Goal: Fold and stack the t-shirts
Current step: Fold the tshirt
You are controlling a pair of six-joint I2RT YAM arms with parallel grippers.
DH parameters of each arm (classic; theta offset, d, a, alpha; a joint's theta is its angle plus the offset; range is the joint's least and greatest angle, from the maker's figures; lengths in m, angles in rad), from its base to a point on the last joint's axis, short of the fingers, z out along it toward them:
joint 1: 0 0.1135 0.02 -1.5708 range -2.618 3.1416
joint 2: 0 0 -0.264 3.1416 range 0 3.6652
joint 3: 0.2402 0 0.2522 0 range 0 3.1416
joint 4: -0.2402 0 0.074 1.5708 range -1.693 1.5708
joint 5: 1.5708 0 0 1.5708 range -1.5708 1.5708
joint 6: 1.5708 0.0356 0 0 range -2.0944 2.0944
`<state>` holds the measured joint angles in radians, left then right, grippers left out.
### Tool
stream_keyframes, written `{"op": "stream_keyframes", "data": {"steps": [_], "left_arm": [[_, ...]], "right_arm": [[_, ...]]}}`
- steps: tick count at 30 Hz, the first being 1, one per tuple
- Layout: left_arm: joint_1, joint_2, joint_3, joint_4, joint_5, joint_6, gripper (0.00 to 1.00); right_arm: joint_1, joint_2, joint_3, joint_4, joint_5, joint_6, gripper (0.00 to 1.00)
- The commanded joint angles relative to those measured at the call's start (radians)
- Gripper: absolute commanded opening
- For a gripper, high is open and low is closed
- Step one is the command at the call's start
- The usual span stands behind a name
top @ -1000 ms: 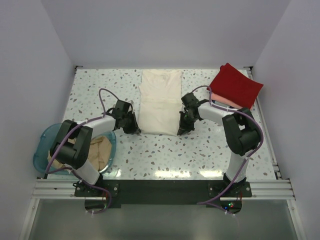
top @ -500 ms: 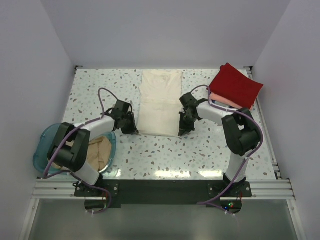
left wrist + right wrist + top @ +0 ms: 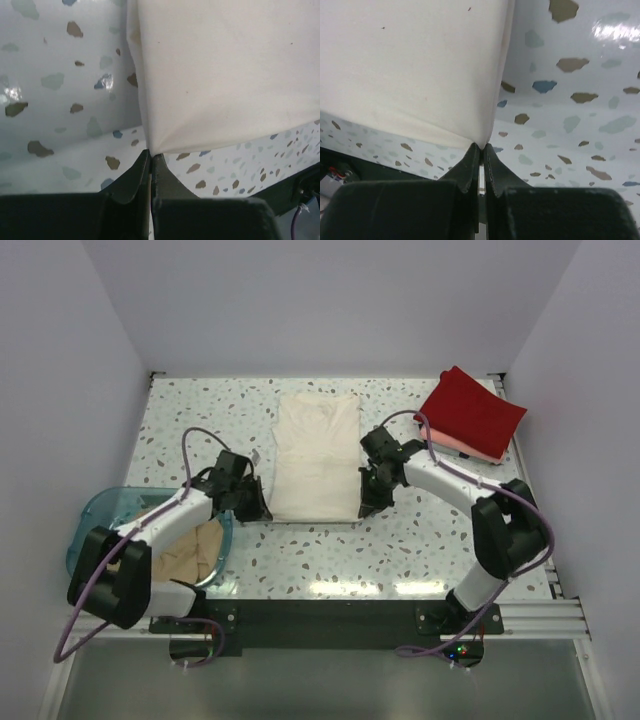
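My left gripper (image 3: 151,156) has its fingers pressed together on the near left corner of the cream-white t-shirt (image 3: 317,455), and my right gripper (image 3: 481,147) pinches the near right corner in the same way. I judge that I hold both corners so the near hem can rise evenly and go over to the far side for a fold. This shirt lies in the middle of the table (image 3: 420,540), its length running away from me. The two wrist views show the cloth drawn to a point between my fingertips, which the top view hides under my grippers. Only the top view shows the whole shirt, the red t-shirt (image 3: 472,408) lying on the salmon pink t-shirt (image 3: 447,444) at the far right, and the tan-beige t-shirt (image 3: 190,552) in the blue tub (image 3: 84,518).
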<state>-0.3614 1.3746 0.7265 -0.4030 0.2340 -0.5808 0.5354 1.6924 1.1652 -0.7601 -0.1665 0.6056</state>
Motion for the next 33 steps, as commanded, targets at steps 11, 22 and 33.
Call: {"op": "stream_keyframes", "data": {"steps": [11,22,33], "left_arm": [[-0.014,-0.477,0.007,-0.495,0.06,-0.011,0.0],[-0.019,-0.52,0.247,-0.561,0.045,-0.077,0.0],[-0.016,-0.338,0.277,-0.355,-0.008,-0.067,0.0]], "right_arm": [[0.147,-0.402,-0.104,-0.313,0.081,0.163,0.0],[0.178,-0.475,0.085,-0.416,0.244,0.237,0.0],[0.086,-0.34,0.172,-0.275,0.311,0.175,0.0]]}}
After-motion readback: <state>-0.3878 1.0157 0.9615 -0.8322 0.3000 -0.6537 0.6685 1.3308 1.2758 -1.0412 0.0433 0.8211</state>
